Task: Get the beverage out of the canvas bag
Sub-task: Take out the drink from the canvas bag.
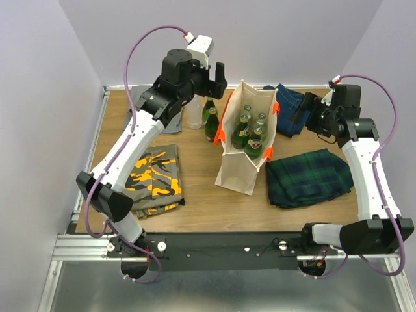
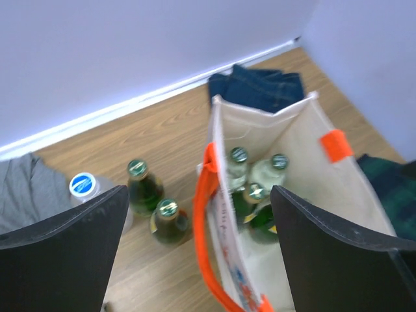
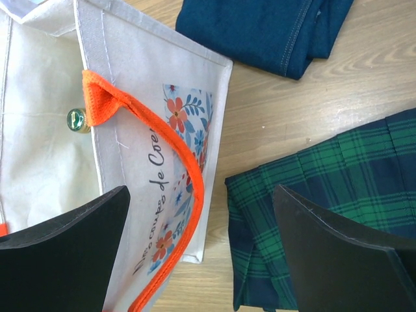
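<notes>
The cream canvas bag [image 1: 237, 168] with orange handles stands upright mid-table, open at the top. Several green and clear glass bottles [image 1: 251, 130] stand inside it. My left gripper [image 1: 217, 77] is open and empty, held high above the bag's left side. In the left wrist view the gripper [image 2: 198, 214] straddles the bag's left orange handle [image 2: 207, 195], with the bottles in the bag [image 2: 250, 198] below. My right gripper [image 1: 301, 108] is open and empty, just right of the bag. In the right wrist view the gripper [image 3: 201, 208] hangs over the bag's flowered wall [image 3: 153, 84]; one bottle cap [image 3: 78, 120] shows inside.
Two green bottles [image 2: 168, 220] and a clear blue-capped bottle [image 2: 83, 184] stand on the table left of the bag. Folded clothes lie around: camouflage [image 1: 156, 179] front left, grey [image 1: 140, 117] back left, jeans [image 1: 289, 104] back right, green plaid [image 1: 309, 177] right.
</notes>
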Robot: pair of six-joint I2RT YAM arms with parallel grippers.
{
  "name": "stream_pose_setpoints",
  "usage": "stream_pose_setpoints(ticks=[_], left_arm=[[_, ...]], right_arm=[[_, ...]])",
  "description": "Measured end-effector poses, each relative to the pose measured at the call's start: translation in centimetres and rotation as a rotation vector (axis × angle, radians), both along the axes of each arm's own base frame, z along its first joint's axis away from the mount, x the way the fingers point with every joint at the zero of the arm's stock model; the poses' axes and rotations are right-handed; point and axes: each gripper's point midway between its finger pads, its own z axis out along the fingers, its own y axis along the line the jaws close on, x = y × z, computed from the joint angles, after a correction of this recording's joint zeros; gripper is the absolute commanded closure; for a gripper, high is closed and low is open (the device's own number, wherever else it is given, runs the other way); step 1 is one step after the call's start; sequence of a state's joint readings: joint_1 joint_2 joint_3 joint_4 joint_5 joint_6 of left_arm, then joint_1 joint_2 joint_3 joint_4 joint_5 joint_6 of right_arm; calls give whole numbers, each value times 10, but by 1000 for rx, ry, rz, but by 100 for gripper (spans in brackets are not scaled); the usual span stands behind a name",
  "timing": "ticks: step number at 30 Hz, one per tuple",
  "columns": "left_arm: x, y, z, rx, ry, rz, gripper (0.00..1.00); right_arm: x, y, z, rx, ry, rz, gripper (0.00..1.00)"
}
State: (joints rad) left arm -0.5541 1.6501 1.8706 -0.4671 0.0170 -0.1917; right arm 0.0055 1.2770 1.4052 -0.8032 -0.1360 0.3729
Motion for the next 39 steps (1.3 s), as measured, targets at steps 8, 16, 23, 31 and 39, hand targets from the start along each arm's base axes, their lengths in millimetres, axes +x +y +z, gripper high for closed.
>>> stream_pose_setpoints(ticks=[8, 16, 23, 31, 39], left_arm=[[-44, -41, 22, -26, 17, -200, 1], [-59, -75, -23, 62, 148, -306, 1], [-79, -95, -39, 86, 183, -383, 1], [-73, -106, -50, 98, 202, -395, 2], [-70, -128, -83, 139, 270, -417, 7]], right_arm=[[-2, 1, -2, 6, 3, 6, 0], [-6, 2, 3, 6, -14, 6, 0], [-9, 1, 12, 8, -44, 4, 0], [-9, 1, 15, 8, -59, 3, 0], [-6, -6, 11, -15, -49, -35, 0]])
